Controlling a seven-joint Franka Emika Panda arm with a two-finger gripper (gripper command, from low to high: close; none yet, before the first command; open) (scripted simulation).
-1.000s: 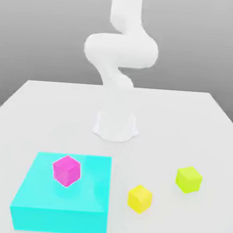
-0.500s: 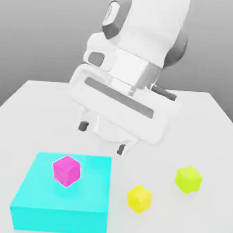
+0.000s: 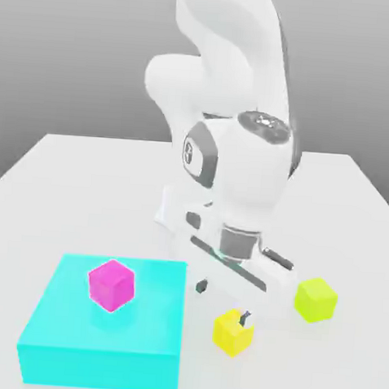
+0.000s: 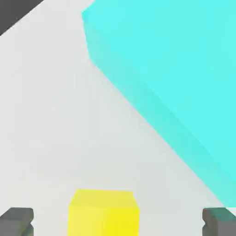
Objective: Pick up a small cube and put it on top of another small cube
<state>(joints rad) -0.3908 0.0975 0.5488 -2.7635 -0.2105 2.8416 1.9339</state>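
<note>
The small golden-yellow cube (image 3: 234, 333) (image 4: 103, 213) rests on the white table, just to the exterior view's right of the cyan block. My gripper (image 3: 222, 303) (image 4: 117, 222) hovers right over it, open, with nothing held. One dark fingertip (image 3: 199, 286) hangs beside the block's corner. The other fingertip (image 3: 244, 320) is at the cube's top edge. In the hand view the cube lies in the gap between the two fingertips (image 4: 16, 221), nearer to that one. A lime cube (image 3: 315, 299) sits further to the exterior view's right. A magenta cube (image 3: 110, 284) stands on the cyan block.
The big flat cyan block (image 3: 98, 330) (image 4: 175, 69) occupies the table's front on the exterior view's left, close beside my gripper. The arm's white base (image 3: 176, 213) stands mid-table behind it. White table (image 3: 59, 188) spreads around them.
The hand has come down from higher up and now hangs low over the golden-yellow cube. Its fingers have stayed open. None of the cubes has moved.
</note>
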